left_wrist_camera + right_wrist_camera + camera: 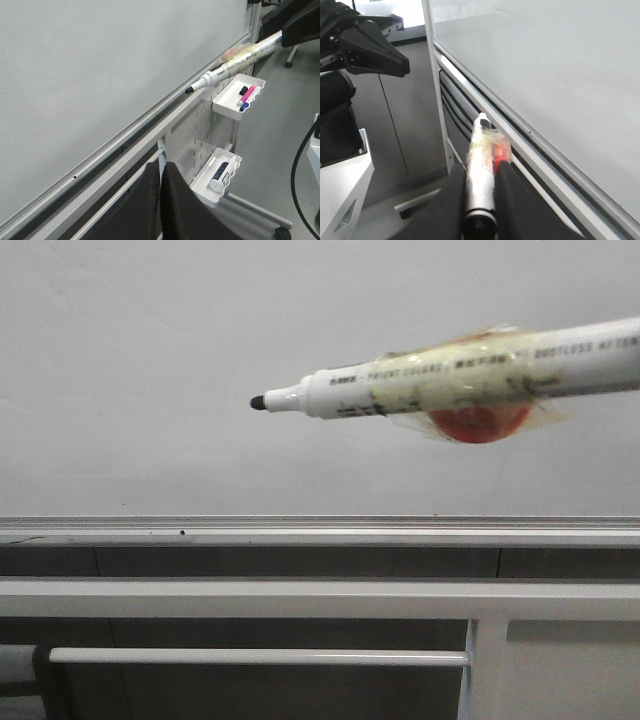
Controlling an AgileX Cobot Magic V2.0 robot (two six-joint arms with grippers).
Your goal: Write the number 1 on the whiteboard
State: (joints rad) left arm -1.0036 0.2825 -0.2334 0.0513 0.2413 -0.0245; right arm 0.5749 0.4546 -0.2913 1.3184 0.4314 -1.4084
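The whiteboard (200,340) (100,65) (560,65) fills the upper part of each view, with a silver rail (300,530) along its lower edge. No number 1 shows on it. My right gripper (481,170) is shut on a white marker pen (450,380) (235,60) (480,150) wrapped in clear tape with an orange piece. Its black tip (258,402) points left in front of the board, a little above the rail; I cannot tell whether it touches. My left gripper (161,167) is shut on nothing, low by the frame bars.
White frame bars (300,600) run below the rail. A pegboard carries an upper tray (239,107) with pink and blue pens and a lower tray (205,192) with a capped bottle. The left arm (365,45) shows dark beside the board's post.
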